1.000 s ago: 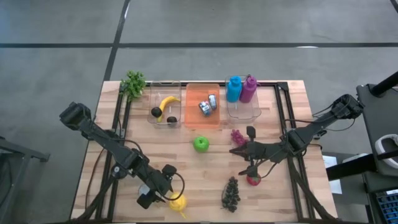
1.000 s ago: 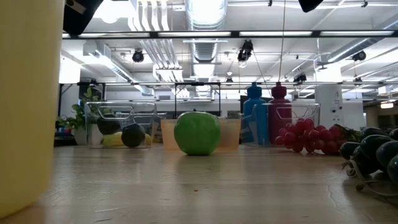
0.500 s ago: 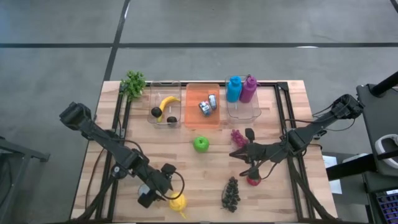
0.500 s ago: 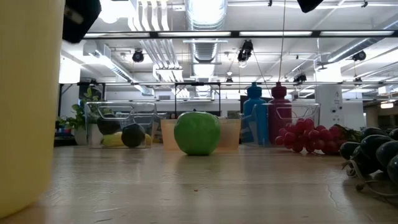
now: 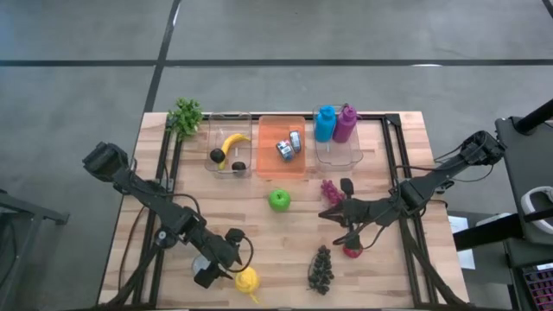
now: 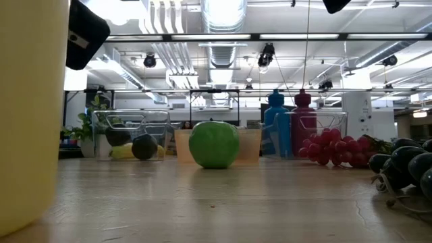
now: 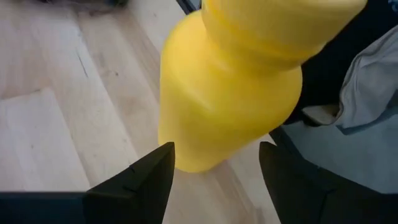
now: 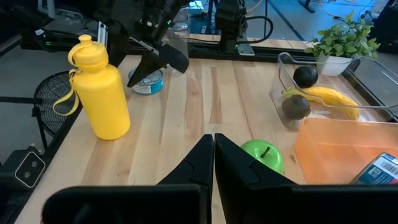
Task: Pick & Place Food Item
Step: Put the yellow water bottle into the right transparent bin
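Note:
A green apple (image 5: 278, 200) (image 6: 214, 144) (image 8: 263, 154) sits mid-table. Red grapes (image 5: 329, 188) (image 6: 334, 148) lie to its right, and a dark grape bunch (image 5: 320, 269) lies nearer the near edge. A yellow bottle (image 5: 246, 280) (image 8: 102, 93) stands upright at the near edge. My left gripper (image 5: 226, 273) (image 7: 214, 162) (image 8: 158, 62) is open just beside it, and the bottle fills the view ahead of its fingers. My right gripper (image 5: 333, 211) (image 8: 213, 149) is shut and hangs above the table between the apple and the red grapes.
Along the far edge stand a clear bin (image 5: 229, 155) with a banana and dark fruits, an orange bin (image 5: 282, 147) with cans, and a clear bin (image 5: 338, 145) with two bottles. There is also a plant (image 5: 184, 115), a small tin (image 8: 149, 82), and a red item (image 5: 352, 250) under the right arm.
My left gripper has come down beside the yellow bottle; in the low view it has dropped further into the picture. The bottle, the fruit and my right gripper have stayed put.

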Robot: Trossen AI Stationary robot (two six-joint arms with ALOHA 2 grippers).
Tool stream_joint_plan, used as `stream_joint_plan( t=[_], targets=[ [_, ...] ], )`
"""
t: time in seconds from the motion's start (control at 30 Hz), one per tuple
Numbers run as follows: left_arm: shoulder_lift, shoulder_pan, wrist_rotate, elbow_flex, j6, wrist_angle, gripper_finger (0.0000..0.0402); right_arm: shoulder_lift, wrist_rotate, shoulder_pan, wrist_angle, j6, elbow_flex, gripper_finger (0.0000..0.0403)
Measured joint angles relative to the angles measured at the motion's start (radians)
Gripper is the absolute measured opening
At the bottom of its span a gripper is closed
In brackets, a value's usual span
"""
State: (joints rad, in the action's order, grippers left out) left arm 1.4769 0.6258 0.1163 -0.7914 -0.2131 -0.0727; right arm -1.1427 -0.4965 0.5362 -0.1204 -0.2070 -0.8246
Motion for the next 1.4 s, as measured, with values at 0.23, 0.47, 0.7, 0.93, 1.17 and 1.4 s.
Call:
stream_joint_plan(
  t=[0.23,0.47,0.7,0.93,1.17,1.4],
  targets=[
    [0.000,0.000,-0.049,0.000,0.001,0.005,0.0236,0.000,0.000,-0.001,0.000,0.000,0.000,0.0008],
    [0.000,-0.001,-0.073,0.001,0.003,0.011,0.0241,0.000,0.000,-0.001,0.000,0.000,0.000,0.0008],
    [0.000,0.001,-0.072,0.001,-0.012,0.023,0.0233,0.000,0.000,0.000,0.000,0.000,0.000,0.0008],
    [0.000,0.002,-0.072,0.043,-0.089,0.031,0.0236,0.000,0.000,0.000,0.000,-0.002,0.000,0.0008],
    [0.000,0.002,-0.072,0.067,-0.109,0.098,0.0241,0.000,0.000,0.000,-0.001,-0.003,0.000,0.0008],
    [0.000,0.002,-0.072,0.067,-0.109,0.115,0.0235,0.000,0.001,0.000,0.000,-0.003,0.000,0.0008]
  ],
)
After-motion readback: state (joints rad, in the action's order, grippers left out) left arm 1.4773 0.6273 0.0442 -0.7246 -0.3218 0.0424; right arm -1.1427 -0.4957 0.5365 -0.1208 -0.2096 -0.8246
